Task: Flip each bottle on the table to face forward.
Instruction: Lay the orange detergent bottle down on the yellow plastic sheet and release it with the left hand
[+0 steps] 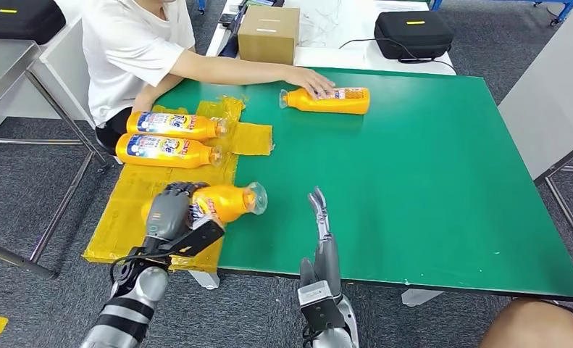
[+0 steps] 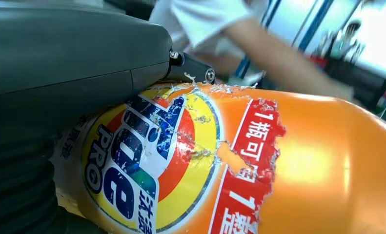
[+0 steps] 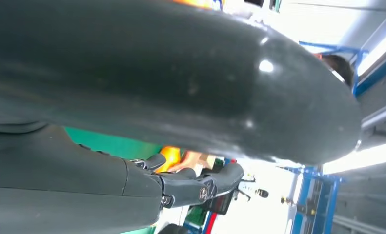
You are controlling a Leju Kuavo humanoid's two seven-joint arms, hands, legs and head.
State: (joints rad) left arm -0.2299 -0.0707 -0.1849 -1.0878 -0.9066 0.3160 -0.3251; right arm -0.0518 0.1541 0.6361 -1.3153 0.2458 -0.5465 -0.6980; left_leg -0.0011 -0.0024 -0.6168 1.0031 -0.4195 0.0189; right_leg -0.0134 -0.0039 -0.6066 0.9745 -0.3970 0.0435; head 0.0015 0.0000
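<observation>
The left hand grips the near bottle at about 8 o'clock above the green table, over the yellow taped patch. The bottle is held on its side, up off the table, cap end pointing to 3 o'clock. In the left wrist view the printed label faces the camera, torn and flaking, with a dark finger hooked over the bottle's shoulder.

Judged step: rolling this bottle so the label faces forward. To do it well, the hand should keep the wrap around the body, not the neck, turn about the long axis and set the bottle flat before letting go, since the round body may roll. The label is peeling, so a slipping grip is a risk.

The right hand hovers at 6 o'clock with fingers straight and apart, holding nothing and touching no bottle.

Two finished-looking bottles lie at 10 o'clock, labels up. A person's hand rests on the far bottle at 12 o'clock.
</observation>
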